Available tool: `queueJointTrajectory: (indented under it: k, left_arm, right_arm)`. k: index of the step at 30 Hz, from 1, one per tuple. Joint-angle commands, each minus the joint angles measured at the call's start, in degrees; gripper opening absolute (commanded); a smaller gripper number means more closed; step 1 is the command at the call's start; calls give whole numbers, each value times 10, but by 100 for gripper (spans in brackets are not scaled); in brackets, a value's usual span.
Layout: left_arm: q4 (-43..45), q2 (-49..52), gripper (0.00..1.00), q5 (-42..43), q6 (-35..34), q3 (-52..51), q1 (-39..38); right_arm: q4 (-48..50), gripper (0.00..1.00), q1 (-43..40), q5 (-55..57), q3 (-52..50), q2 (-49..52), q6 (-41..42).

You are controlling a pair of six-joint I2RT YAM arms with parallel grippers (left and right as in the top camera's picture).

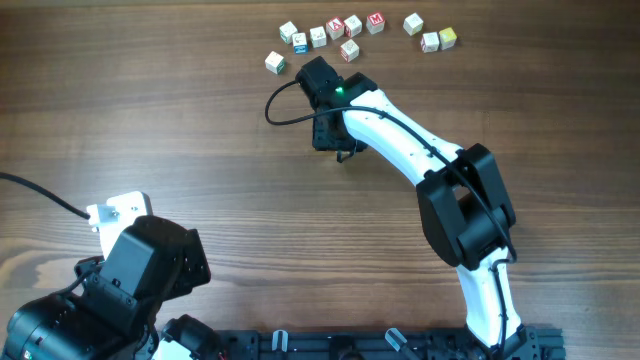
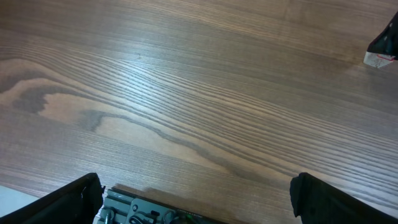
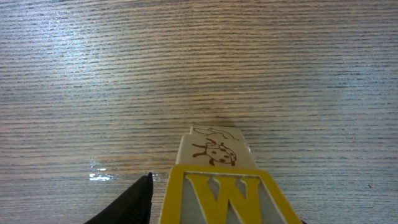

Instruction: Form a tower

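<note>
On the tower (image 3: 214,186) you can read one large yellow letter W inside a yellow frame, and the cream face above it in the right wrist picture carries a small brown drawing of a ladybird. It stands at the bottom centre of that picture, on the wooden table (image 3: 186,62). In the overhead picture it is hidden under the right gripper (image 1: 340,150), at the upper centre. Your right gripper has its jaws on both sides of the W block, and one dark finger (image 3: 127,202) is just beside its left edge; I cannot tell if the pads really press it. The loose cubes (image 1: 349,50) lie in a row near the top edge, their red, blue and green marks too small to read. Your left gripper (image 2: 202,202) is spread fully and holds nothing.
</note>
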Motion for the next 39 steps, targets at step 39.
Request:
queueJointTrajectory:
  k: [39]
  left_arm:
    - [1, 0, 100, -1, -5, 0, 3]
  right_arm:
    - [-28, 25, 0, 20, -3, 7, 2]
